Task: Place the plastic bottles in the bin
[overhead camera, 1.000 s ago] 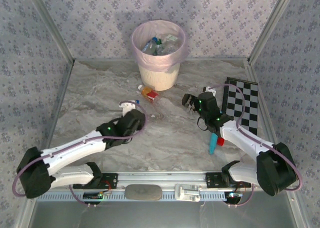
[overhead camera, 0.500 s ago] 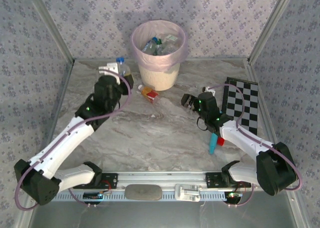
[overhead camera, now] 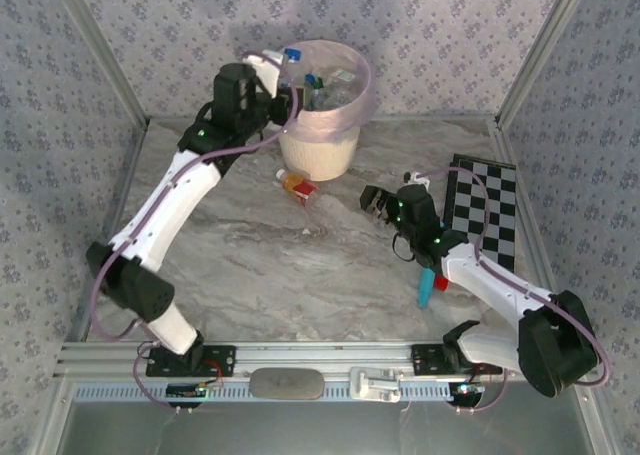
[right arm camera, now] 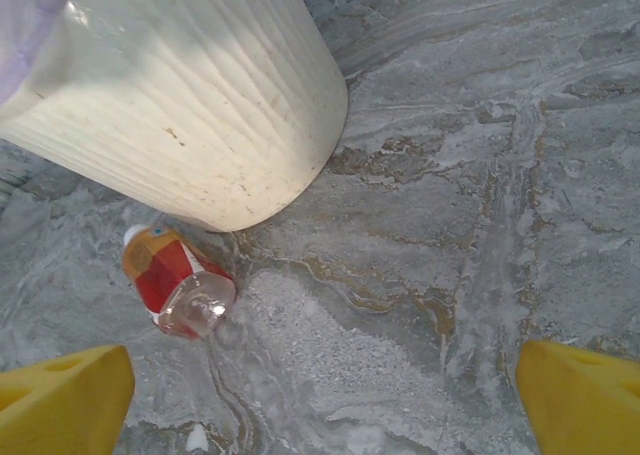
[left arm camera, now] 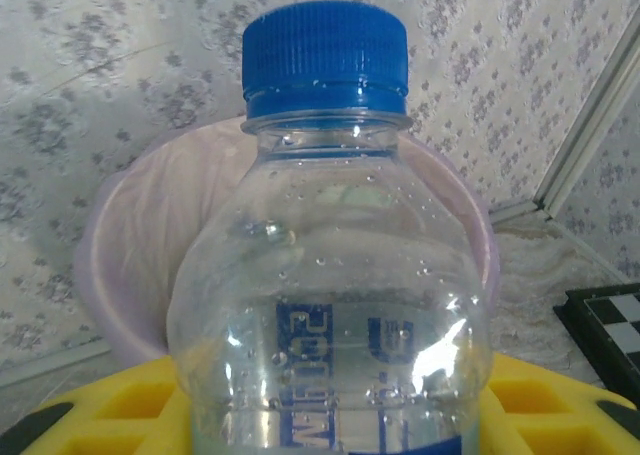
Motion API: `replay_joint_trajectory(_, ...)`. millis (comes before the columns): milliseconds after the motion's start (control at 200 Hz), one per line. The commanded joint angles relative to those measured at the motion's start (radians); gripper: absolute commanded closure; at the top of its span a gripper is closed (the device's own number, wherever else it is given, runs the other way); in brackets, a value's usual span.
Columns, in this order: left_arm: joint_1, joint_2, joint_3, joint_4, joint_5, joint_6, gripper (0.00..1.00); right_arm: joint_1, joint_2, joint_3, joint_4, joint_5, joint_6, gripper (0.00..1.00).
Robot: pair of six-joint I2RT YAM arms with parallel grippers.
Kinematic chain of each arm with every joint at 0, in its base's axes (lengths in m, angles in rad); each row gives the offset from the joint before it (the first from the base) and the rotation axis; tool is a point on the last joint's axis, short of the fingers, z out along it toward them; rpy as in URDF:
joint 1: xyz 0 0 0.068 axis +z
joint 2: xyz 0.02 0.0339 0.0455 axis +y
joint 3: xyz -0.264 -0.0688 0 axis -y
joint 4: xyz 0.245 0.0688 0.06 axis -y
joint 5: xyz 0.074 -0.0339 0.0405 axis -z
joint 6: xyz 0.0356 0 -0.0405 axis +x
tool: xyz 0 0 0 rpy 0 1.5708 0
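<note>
top external: left tool holds blue-capped bottle by the bin; right tool spread wide.

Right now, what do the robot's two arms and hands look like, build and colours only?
The left arm and right arm are alike: white links between bulky black joints, a thin purple cable looping along each, small green lights near the wrists. The left hand and right hand look mostly black from above; the wrist views show yellow fingers.
</note>
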Motion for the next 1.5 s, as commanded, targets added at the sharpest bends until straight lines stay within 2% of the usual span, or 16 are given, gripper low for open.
replay_joint_trajectory(0, 0.012, 0.107, 0.198, -0.079, 0.054, 0.046, 0.58, 0.008, -0.027, -0.013, 0.010, 0.020, 0.023, 0.00)
replay_joint_trajectory(340, 0.016, 0.577, 0.860, -0.337, 0.036, -0.041, 0.56, 0.013, -0.062, -0.033, -0.011, 0.042, 0.024, 0.00)
replay_joint_trajectory(410, 0.017, 0.635, 0.934, -0.371, 0.041, -0.064, 0.55, 0.013, -0.076, -0.038, -0.021, 0.050, 0.021, 0.00)
replay_joint_trajectory(490, 0.018, 0.656, 0.937, -0.363, 0.048, -0.087, 0.52, 0.012, -0.090, -0.043, -0.030, 0.060, 0.018, 0.00)
replay_joint_trajectory(540, 0.017, 0.664, 0.936, -0.360, 0.056, -0.098, 0.46, 0.010, -0.096, -0.046, -0.032, 0.064, 0.017, 0.00)
replay_joint_trajectory(640, 0.017, 0.662, 0.936, -0.367, 0.068, -0.127, 0.19, 0.008, -0.103, -0.050, -0.036, 0.069, 0.014, 0.00)
replay_joint_trajectory(735, 0.015, 0.636, 0.936, -0.378, 0.078, -0.143, 0.02, 0.007, -0.101, -0.051, -0.041, 0.069, 0.011, 0.00)
replay_joint_trajectory(855, 0.006, 0.578, 0.921, -0.389, 0.083, -0.140, 0.00, 0.004, -0.094, -0.054, -0.040, 0.067, 0.011, 0.00)
replay_joint_trajectory(960, -0.003, 0.502, 0.847, -0.371, 0.081, -0.134, 0.00, 0.003, -0.089, -0.059, -0.039, 0.064, 0.011, 0.00)
replay_joint_trajectory(1064, -0.012, 0.396, 0.698, -0.300, 0.074, -0.135, 0.00, 0.002, -0.083, -0.060, -0.041, 0.061, 0.008, 0.00)
replay_joint_trajectory(1289, -0.018, 0.062, 0.116, 0.047, 0.028, -0.175, 0.00, 0.001, -0.079, -0.068, -0.058, 0.050, -0.001, 0.00)
replay_joint_trajectory(1399, -0.018, -0.108, -0.202, 0.211, -0.047, -0.208, 0.00, 0.000, -0.053, -0.068, -0.036, -0.003, -0.017, 0.00)
replay_joint_trajectory(1494, -0.010, -0.234, -0.421, 0.290, -0.128, -0.258, 0.00, 0.010, -0.006, -0.056, -0.007, -0.064, -0.040, 0.00)
